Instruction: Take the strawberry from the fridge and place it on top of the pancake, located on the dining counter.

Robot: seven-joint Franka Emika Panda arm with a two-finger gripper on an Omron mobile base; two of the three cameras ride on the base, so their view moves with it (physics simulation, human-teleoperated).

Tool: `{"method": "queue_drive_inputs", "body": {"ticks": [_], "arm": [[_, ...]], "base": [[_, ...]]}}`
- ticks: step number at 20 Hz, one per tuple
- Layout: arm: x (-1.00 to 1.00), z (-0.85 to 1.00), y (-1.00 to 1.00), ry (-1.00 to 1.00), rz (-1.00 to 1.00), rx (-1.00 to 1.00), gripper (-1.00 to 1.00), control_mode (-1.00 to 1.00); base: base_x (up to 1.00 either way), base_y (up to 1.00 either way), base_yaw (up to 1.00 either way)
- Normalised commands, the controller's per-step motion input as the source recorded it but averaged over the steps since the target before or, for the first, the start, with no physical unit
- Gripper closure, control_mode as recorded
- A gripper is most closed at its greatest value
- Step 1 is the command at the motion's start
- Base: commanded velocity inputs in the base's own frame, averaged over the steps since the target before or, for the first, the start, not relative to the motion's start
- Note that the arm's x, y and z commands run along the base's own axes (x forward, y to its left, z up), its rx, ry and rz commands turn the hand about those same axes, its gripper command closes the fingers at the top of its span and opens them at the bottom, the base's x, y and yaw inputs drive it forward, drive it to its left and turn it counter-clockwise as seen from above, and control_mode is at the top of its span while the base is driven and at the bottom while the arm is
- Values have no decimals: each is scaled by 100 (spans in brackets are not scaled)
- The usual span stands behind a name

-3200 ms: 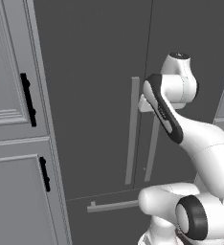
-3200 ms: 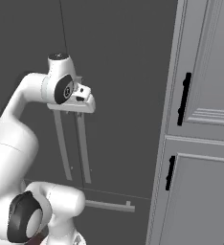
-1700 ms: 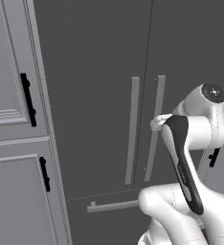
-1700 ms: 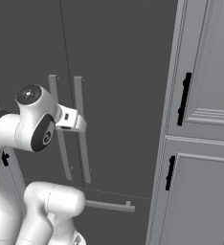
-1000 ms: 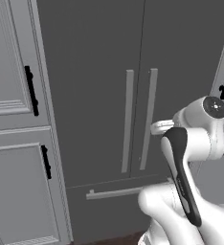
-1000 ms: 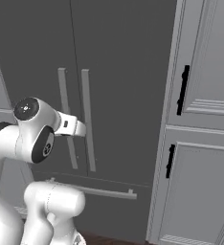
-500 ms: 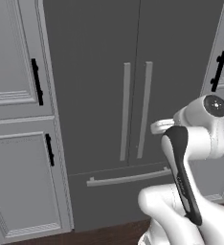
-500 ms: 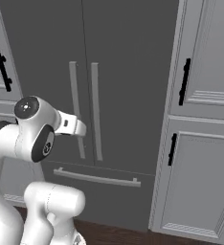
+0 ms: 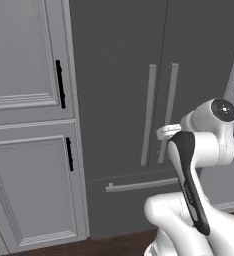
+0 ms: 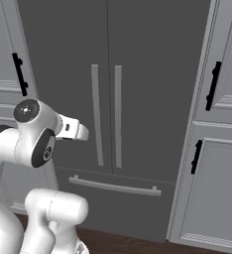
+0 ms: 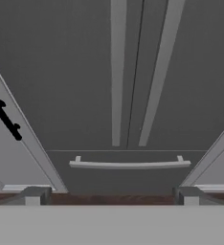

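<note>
Facing flat dark grey fridge [image 9: 119, 100], smooth pale bar handles [image 10: 95, 114], seemingly shut

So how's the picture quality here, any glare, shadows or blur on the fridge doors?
Left base view: flat, even light on the fridge, no glare, hardly any cast shadow. Right base view: the same matte look, its bar handles soft-edged but readable. Hand view: the handles splay outward toward the top from perspective, edges slightly soft; the open claw shows at the bottom.
</note>
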Motion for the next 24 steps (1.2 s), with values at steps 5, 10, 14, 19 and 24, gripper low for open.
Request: {"method": "queue_drive_inputs", "body": {"ticks": [5, 10, 14, 19, 24], "arm": [[0, 0, 0, 0, 0, 0, -100, 100], [0, 0, 0, 0, 0, 0, -100, 100], [0, 0, 0, 0, 0, 0, -100, 100], [0, 0, 0, 0, 0, 0, -100, 100], [0, 0, 0, 0, 0, 0, -100, 100]], "base": [[-19, -26, 0], [10, -35, 3], [31, -11, 2], [3, -20, 2], [-36, -15, 0]]}}
